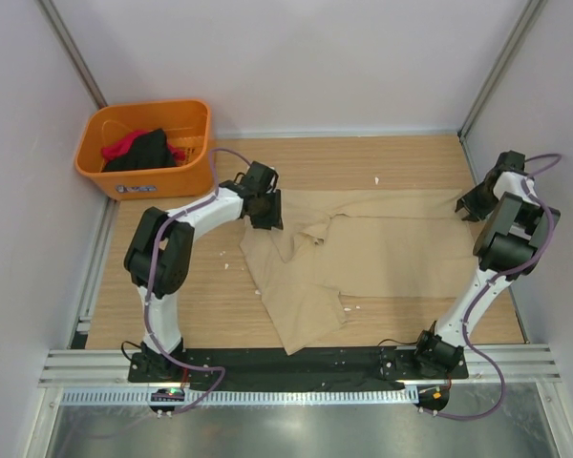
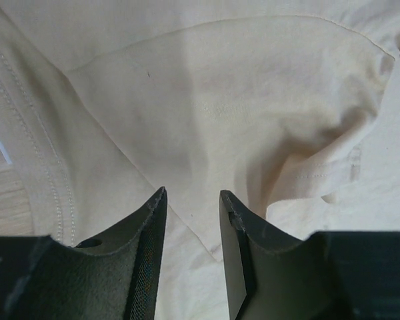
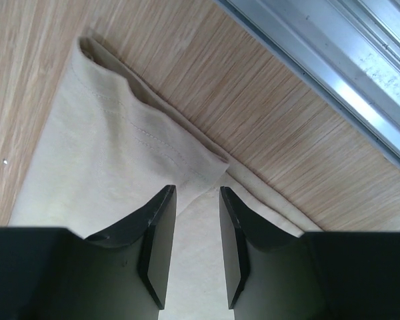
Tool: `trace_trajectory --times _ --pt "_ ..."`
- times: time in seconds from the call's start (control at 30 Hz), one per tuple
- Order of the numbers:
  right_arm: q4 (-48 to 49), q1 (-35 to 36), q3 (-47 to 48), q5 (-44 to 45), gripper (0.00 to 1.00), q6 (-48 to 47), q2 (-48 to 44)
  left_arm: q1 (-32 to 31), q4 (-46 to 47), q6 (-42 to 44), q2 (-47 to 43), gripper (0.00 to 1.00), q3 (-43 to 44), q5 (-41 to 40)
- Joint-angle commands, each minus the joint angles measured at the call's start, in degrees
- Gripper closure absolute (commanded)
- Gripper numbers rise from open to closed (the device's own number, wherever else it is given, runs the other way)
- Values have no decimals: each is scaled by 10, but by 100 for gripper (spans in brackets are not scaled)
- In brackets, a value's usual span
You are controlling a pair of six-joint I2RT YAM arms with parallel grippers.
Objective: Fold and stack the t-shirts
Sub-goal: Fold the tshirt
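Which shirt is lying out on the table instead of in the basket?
The big tan shirt, spread across the wooden table. The black shirt and red shirt are bunched up inside the orange basket.

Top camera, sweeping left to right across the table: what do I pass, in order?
orange basket → left gripper → tan t-shirt → right gripper
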Motion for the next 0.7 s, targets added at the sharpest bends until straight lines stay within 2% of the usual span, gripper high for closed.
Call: trace_trajectory --times 0.0,0.07,0.23,0.4,0.5,0.57,0.6,0.67 --pt "8 -3 5 13 62 9 8 2 -22 6 21 61 36 -18" --pt "6 -3 2 29 64 10 10 3 -26 4 26 61 36 -20" --pt "-11 -8 9 98 80 3 24 9 -33 1 36 61 16 -26" --pt "-22 -7 14 121 94 -14 23 9 -43 17 29 63 6 -39" --pt "-30 4 16 125 95 -19 11 9 -54 28 4 62 6 -49" --pt "-48 20 27 134 90 -15 -11 9 -64 30 -26 60 8 -48" --pt "-68 28 32 147 72 -13 -20 9 -68 30 -35 57 10 -45" --pt "-91 53 55 164 56 -6 -43 9 -81 24 -64 55 10 -35"
